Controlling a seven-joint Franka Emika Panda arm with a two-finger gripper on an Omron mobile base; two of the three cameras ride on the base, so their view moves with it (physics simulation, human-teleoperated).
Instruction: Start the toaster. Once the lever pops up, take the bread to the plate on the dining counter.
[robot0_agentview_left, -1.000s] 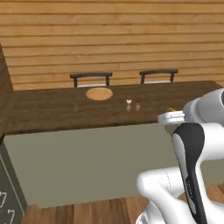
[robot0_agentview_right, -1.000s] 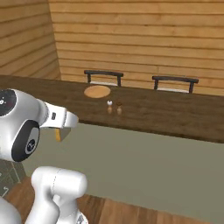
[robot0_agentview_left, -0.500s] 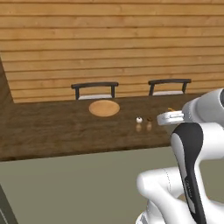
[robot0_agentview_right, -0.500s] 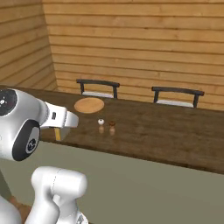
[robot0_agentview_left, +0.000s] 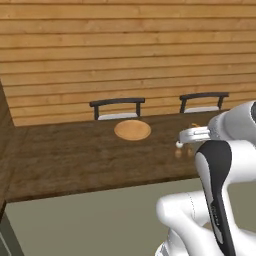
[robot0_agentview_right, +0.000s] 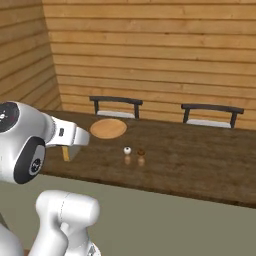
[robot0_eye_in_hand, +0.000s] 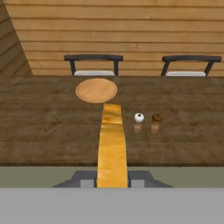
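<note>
Bread clamped in tool; plate beyond | two shakers right of bread

No readable text, label, brand, number or sign anywhere

Two small shakers ahead of me, side by side and just apart: white-topped shaker on the left, brown-topped shaker on the right. Behind them, two black-framed chairs with grey seats, left chair and right chair, well apart. Wood-plank wall runs behind both chairs.
</note>
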